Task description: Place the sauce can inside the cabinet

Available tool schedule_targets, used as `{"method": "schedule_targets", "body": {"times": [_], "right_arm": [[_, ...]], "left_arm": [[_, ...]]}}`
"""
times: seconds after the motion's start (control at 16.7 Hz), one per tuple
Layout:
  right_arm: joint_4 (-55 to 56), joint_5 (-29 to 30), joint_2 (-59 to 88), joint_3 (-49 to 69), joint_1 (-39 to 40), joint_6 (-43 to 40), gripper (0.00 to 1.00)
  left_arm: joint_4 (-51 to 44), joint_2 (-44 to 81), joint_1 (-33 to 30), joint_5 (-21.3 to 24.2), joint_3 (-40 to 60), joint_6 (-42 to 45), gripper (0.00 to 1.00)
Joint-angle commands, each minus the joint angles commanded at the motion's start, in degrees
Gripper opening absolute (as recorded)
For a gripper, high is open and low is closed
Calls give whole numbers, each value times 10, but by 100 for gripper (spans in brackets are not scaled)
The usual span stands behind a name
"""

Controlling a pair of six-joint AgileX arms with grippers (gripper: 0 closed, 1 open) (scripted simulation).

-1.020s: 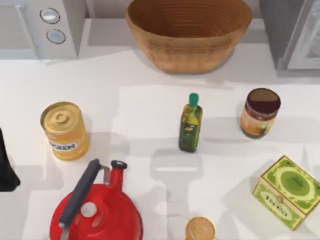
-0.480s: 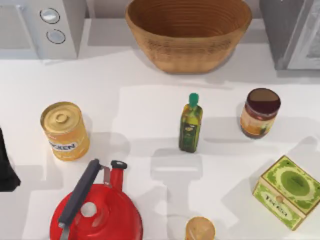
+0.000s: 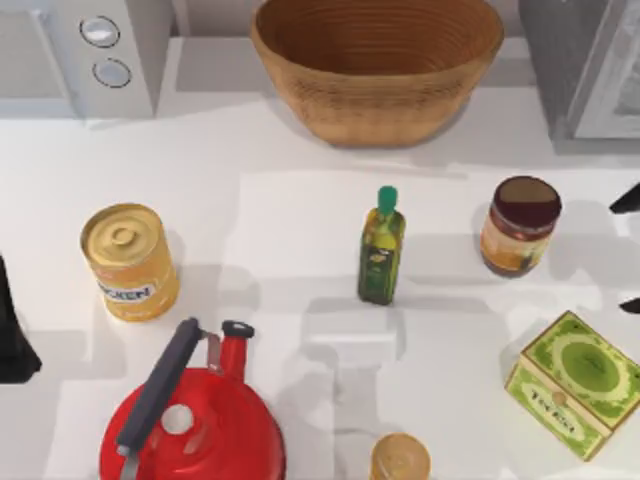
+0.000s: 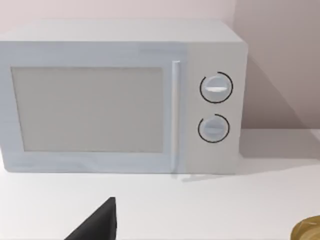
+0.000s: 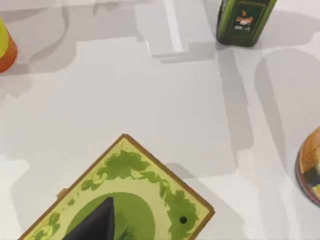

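Nothing fancy here. The white table [image 3: 300,200] is seen from above, with the cabinet [image 3: 585,65] parked in its far right corner; its top and right side are cut off by the frame, and only a strip of the pale door frame is shown. A big woven basket [image 3: 377,70] is set at the back middle, and a white microwave [image 3: 80,55] at the back left. A red kettle [image 3: 190,420] is cut off at the near edge. A green tea box [image 3: 573,385] lies flat near the right edge.

The sauce can [image 3: 519,226] is stood upright on the right part of the table, in front of the cabinet and well apart from it. Its long axis is vertical and its maroon lid is pointed up. An oil bottle [image 3: 381,245], also upright, is placed to its left.

The right gripper [image 3: 632,252] is mostly cut off at the right edge. Just two dark tips are shown, spread wide apart, with nothing held or touched and the can near them. The left gripper [image 3: 12,335] is parked at the left edge; its state can't be made out.
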Motion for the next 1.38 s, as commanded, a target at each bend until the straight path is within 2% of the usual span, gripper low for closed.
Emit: {"method": "schedule_targets", "body": {"times": [0.36,0.54,0.66,0.9,1.38], "right_arm": [[-237,-189,392,252,-31,-384,100],[-325,-257,534,341,-36,-520,100],[-367,-288,599,382,-37,-581,100],[-407,-318,658,419,-36,-636,100],[-397,-322,633,413,-34,-619,100]], "left_arm": [[0,0,0,0,0,0,100],[0,0,0,0,0,0,100],[0,0,0,0,0,0,100],[0,0,0,0,0,0,100],[0,0,0,0,0,0,100]]}}
